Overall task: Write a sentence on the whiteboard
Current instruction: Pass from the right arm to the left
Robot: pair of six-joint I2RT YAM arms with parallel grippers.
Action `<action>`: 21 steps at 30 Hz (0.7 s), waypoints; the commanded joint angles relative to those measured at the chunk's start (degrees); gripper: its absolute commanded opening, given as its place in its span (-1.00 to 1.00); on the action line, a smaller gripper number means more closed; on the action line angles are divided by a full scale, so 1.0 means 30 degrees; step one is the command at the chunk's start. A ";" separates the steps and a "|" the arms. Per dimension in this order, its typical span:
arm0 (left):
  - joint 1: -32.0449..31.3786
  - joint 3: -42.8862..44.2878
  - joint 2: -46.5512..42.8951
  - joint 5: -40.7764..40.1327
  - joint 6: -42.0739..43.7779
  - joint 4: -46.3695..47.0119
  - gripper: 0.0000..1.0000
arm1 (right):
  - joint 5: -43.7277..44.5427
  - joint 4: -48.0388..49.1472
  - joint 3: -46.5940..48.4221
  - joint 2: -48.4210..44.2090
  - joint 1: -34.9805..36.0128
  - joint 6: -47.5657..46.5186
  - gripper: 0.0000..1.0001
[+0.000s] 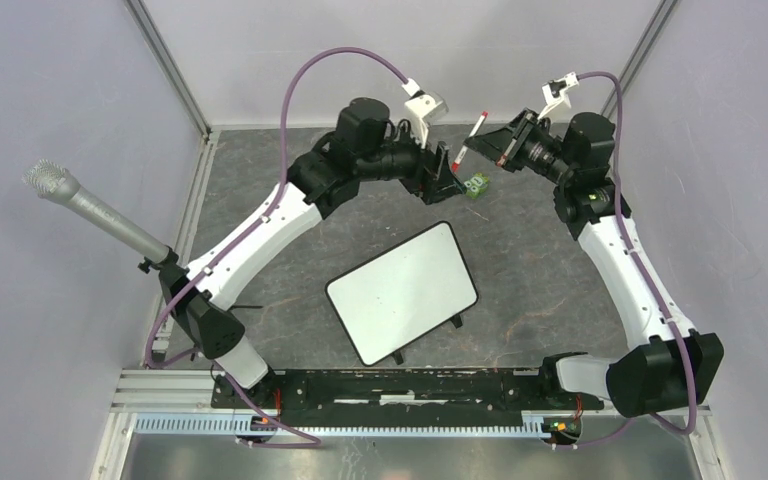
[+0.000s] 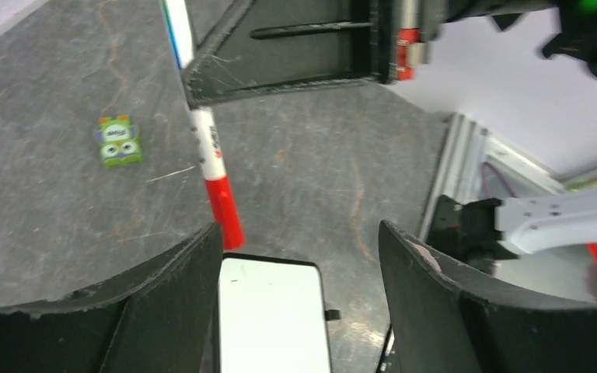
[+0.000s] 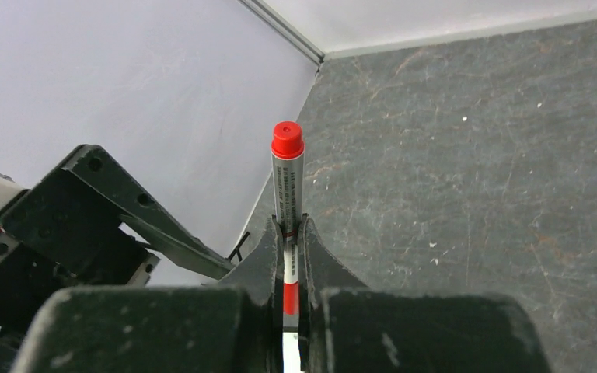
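Shows, nearest the arm bases, the whiteboard (image 1: 402,292) flat on its small feet in the middle of the grey tabletop (image 1: 540,290), skewed to the edges, face blank, with nothing of the sentence on it yet. Looks rigid and light, likely to skate on those feet under a pressing tip, so calls for gentle, even strokes rather than any grip on the rim. Finds, farther back and well apart from the board, both claws raised face to face near a small green toy (image 1: 476,185). Catches the left claw (image 2: 299,241) with fingers apart, the red cap (image 2: 224,210) of the marker (image 1: 468,137) close against one finger but not pinched between the two. Has the right claw (image 3: 289,233) clamped tight on the marker's barrel about midway, a red-tipped end standing out past the fingertips. Suggests a light, stiff, slick plastic pen, prone to twist in so narrow a pinch; best taken by the cap for uncapping, pulled straight along the axis, with the barrel hold shifted nearer the tip for writing. Risks a dropped pen if the cap sticks.
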 commanded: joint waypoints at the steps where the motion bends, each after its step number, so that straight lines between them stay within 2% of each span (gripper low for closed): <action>1: -0.0484 0.1161 0.0662 -0.4739 0.1534 -0.0633 0.52 | 0.1069 -0.1079 0.1161 -0.0707 0.0425 0.0144 -1.00; 5: -0.0569 0.1258 0.1008 -0.5813 0.1380 -0.0703 0.35 | 0.1069 -0.1203 0.1229 -0.0890 0.0576 0.0308 -1.00; 13: -0.0418 0.0558 0.1003 -0.2619 0.0334 -0.0354 0.12 | 0.0501 -0.0349 0.0806 -0.1030 0.0744 0.0784 -1.00; 15: -0.0259 0.0346 0.0934 -0.1723 -0.0143 -0.0019 -0.06 | 0.0401 -0.0271 0.0674 -0.1127 0.0808 0.0789 -1.00; 21: -0.0071 0.0120 0.0818 -0.0624 -0.0018 0.0194 -0.78 | -0.0282 0.0587 0.0324 -0.1307 0.0792 0.0865 -1.00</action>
